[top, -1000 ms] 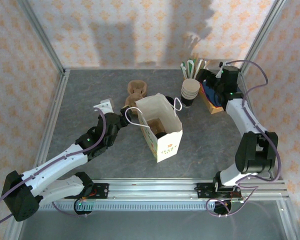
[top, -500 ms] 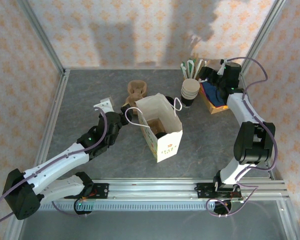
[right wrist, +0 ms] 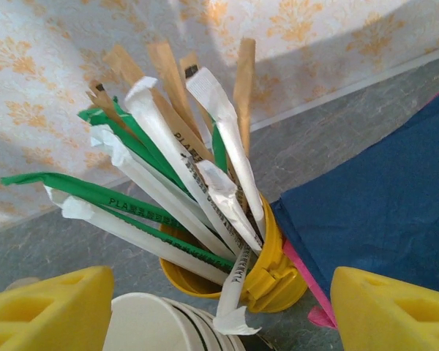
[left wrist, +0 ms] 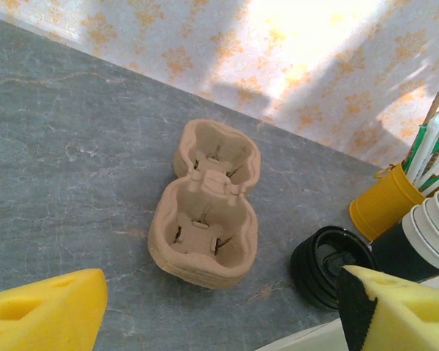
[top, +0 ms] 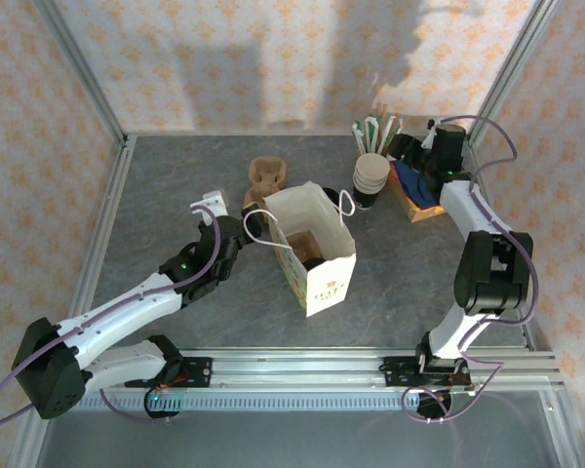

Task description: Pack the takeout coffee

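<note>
The white paper bag [top: 322,278] stands open in the middle of the table. A dark round shape [top: 315,261] sits low inside it and looks like the lidded takeout coffee. My left gripper [top: 242,226] is at the bag's left handle, open, with nothing between its fingers. In the left wrist view the gripper [left wrist: 219,300] faces the pulp cup carrier [left wrist: 205,219]. My right gripper [top: 402,151] is at the back right, open. Its yellow fingers [right wrist: 51,307] stand on either side of the yellow straw holder [right wrist: 278,270] without touching it.
A stack of cream-rimmed cups [top: 370,174] stands beside the straw holder [top: 375,132]. A black lid [left wrist: 325,263] rests at its foot. Blue napkins [top: 414,190] fill a box at the right. The pulp carrier [top: 266,177] lies behind the bag. Frame posts line the walls.
My left arm has edged slightly right, toward the bag. My right wrist has shifted a little by the straw holder. Nothing was taken hold of or let go.
</note>
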### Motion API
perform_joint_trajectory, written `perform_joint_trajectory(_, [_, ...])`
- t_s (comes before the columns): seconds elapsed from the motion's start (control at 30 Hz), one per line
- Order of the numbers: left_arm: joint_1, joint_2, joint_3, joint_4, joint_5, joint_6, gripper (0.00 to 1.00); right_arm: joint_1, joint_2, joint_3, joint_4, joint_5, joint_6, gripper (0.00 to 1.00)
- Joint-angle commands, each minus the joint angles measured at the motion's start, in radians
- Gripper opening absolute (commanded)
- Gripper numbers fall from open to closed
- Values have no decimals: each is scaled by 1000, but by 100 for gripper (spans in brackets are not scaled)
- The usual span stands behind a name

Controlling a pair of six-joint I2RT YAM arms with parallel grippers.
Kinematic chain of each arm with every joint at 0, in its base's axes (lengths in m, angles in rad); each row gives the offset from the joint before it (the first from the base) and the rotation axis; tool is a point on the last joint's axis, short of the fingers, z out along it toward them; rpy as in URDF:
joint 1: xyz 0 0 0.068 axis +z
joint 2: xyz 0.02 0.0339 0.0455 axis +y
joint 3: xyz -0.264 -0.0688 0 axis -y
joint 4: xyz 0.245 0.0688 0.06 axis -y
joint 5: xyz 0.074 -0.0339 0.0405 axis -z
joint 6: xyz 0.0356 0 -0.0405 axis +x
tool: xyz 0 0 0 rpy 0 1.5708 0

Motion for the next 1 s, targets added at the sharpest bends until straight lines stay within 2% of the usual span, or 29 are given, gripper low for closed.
perform_joint_trajectory(0.0, [11,7,25,18,1,-8,83,1,14,18,22,-19,14,76])
perform_joint_trajectory(0.53, [15,17,17,24,1,-18,83,1,75,54,-23,-43,8,64])
perform_joint_trajectory(0.7, [17,20,16,21,3,-26,83,1,85,75,-50,-36,-6,48])
perform_joint_trajectory(0.97, [16,21,15,14,1,-28,82,1,84,74,-56,-40,-6,34])
